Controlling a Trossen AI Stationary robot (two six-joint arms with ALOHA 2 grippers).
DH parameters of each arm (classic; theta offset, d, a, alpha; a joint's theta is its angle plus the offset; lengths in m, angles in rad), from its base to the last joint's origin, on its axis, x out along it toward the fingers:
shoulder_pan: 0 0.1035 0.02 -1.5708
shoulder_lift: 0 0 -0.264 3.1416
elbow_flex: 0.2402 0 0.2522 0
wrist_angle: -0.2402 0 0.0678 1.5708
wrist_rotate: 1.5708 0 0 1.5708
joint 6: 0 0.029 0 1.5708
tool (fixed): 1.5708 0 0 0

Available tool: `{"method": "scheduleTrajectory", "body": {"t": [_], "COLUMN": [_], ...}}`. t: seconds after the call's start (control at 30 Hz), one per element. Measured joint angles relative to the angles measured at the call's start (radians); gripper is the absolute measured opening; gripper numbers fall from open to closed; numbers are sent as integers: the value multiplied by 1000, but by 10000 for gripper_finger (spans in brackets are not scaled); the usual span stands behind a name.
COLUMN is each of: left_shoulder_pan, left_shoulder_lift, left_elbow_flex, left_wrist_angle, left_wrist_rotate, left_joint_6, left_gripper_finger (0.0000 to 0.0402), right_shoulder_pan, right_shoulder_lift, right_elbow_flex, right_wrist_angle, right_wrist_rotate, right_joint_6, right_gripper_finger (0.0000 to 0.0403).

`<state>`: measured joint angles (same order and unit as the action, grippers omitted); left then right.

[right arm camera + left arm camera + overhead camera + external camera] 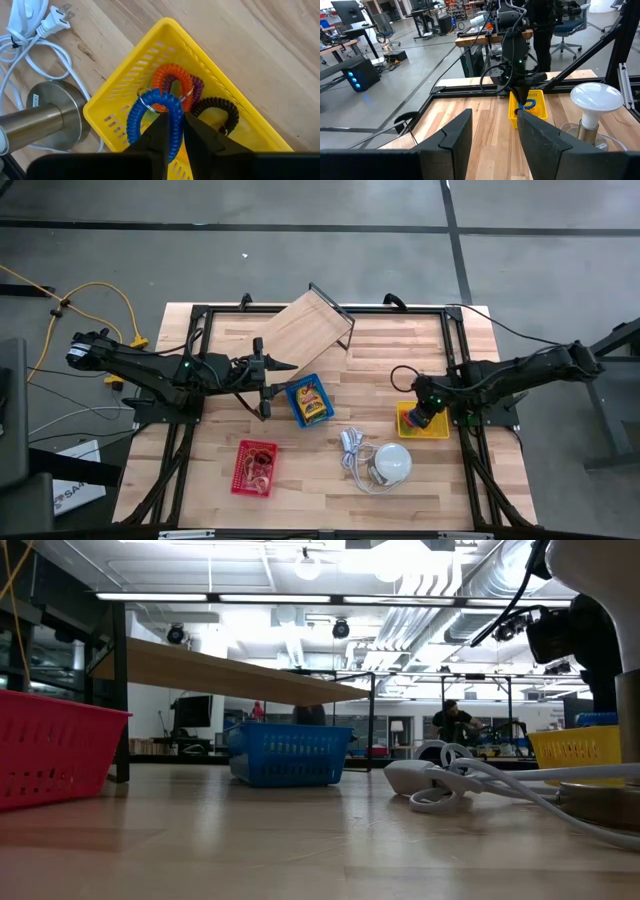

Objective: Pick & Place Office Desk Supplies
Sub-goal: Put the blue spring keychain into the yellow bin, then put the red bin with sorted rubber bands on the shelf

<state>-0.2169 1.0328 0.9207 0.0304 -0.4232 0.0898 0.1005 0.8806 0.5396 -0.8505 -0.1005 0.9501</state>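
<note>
My right gripper (427, 413) is over the yellow basket (438, 430) and is shut on a blue spiral coil cord with a metal ring (150, 112). Orange (172, 75), purple (196, 86) and black (220, 107) coils lie inside that basket (125, 100). My left gripper (266, 385) hovers open just left of the blue basket (297, 412), which holds yellow-green printed packets (313, 402). The red basket (240, 470) holds thin tan bands (260, 468). My right gripper pinches the blue coil on one side of its loop (175, 131) between its two fingers, coming from above and pointing down. The loop arches out past the fingertips over the basket's inside. Whether it still touches the other coils cannot be told.
A white dome lamp (392, 463) on a metal base (50, 117) stands near the yellow basket, its white cord (352, 448) coiled beside it. A tilted wooden board on a black frame (310, 330) stands at the far side. Black frame rails run along the table's edges.
</note>
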Motion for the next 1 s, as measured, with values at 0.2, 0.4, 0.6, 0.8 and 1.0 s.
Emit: {"method": "scheduleTrajectory", "body": {"t": [0.2, 0.4, 0.6, 0.8, 1.0], "left_shoulder_pan": [0, 0, 0, 0, 0], "left_shoulder_lift": [0, 0, 0, 0, 0], "left_elbow_flex": [0, 0, 0, 0, 0], "left_wrist_angle": [0, 0, 0, 0, 0], "left_wrist_rotate": [0, 0, 0, 0, 0], "left_joint_6": [0, 0, 0, 0, 0], "left_gripper_finger": [150, 150, 150, 150, 150], "right_shoulder_pan": [0, 0, 0, -1, -37], "right_shoulder_lift": [0, 0, 0, 0, -4], "right_elbow_flex": [0, 0, 0, 0, 0], "right_wrist_angle": [0, 0, 1, 42, 123], "right_wrist_rotate": [5, 5, 17, 23, 16], "right_joint_6": [0, 22, 18, 15, -4], "right_gripper_finger": [67, 75, 75, 74, 71]}}
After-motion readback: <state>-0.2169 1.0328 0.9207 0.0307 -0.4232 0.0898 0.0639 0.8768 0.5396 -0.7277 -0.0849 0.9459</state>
